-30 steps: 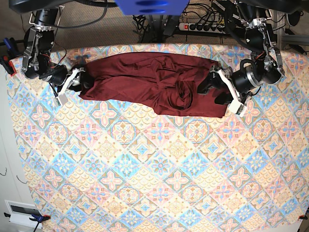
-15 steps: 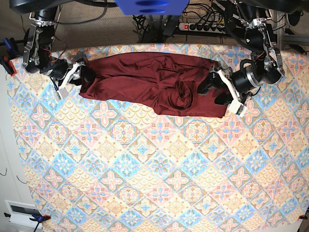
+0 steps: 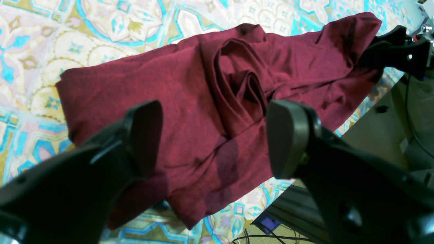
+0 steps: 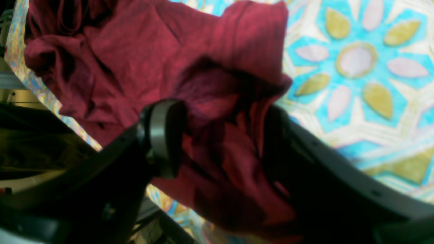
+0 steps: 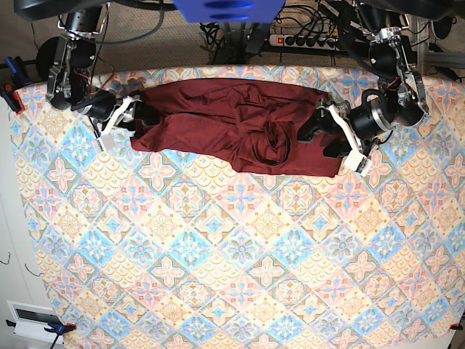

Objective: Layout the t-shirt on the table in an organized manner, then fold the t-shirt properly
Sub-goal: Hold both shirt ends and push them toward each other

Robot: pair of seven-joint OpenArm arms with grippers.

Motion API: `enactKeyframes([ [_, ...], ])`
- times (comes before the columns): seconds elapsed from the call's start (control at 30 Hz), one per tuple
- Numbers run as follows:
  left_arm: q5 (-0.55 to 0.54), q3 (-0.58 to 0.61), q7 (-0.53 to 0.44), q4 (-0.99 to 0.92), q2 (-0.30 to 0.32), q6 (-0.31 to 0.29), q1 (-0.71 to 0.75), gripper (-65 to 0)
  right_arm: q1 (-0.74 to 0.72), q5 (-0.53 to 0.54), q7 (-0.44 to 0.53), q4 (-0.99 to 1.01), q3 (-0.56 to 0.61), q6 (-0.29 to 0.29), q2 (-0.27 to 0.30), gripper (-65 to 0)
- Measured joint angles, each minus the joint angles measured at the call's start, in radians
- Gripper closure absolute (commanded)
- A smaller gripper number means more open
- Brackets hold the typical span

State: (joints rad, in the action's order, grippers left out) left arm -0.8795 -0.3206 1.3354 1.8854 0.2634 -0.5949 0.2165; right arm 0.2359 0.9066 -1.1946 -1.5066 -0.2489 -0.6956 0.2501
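No brand, label or lettering shows on anything here. Nearest me the table (image 5: 240, 269) lies bare in its pastel tile-patterned cloth. Further back the t-shirt (image 5: 232, 123) is stretched in a rumpled band along the far edge, twisted folds near its middle. The left gripper (image 5: 328, 134) hangs raised at one end of it, arm bent down from behind, jaws spread wide over the cloth without pinching it. At the other end the right gripper (image 5: 127, 116) has its jaws parted with bunched maroon fabric between them, though whether they grip it I cannot tell
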Motion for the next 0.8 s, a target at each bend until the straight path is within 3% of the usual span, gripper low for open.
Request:
enactKeyframes([
  [0.17,-0.004,0.000,0.000,0.000,0.000,0.000,0.000,-46.5,0.000,0.008,0.002,0.000,0.000,0.000,-0.021,-33.8],
  [0.3,-0.004,0.000,-0.001,0.000,0.000,0.000,-0.003,-39.0,0.000,0.008,0.001,0.000,0.000,0.000,-0.031,-33.3],
  [0.43,-0.004,0.000,-0.001,0.000,0.000,0.000,-0.003,-27.2,0.000,-0.002,-0.005,0.000,0.000,0.000,-0.031,-21.9],
  [0.57,-0.004,0.000,0.000,0.000,-0.001,0.000,-0.003,-25.8,0.003,-0.008,-0.019,0.001,0.012,0.002,-0.033,-1.4],
  [0.8,-0.004,0.000,0.000,0.000,-0.003,0.000,-0.003,-24.9,-0.017,-0.010,-0.026,0.002,0.050,0.000,-0.034,-0.7],
])
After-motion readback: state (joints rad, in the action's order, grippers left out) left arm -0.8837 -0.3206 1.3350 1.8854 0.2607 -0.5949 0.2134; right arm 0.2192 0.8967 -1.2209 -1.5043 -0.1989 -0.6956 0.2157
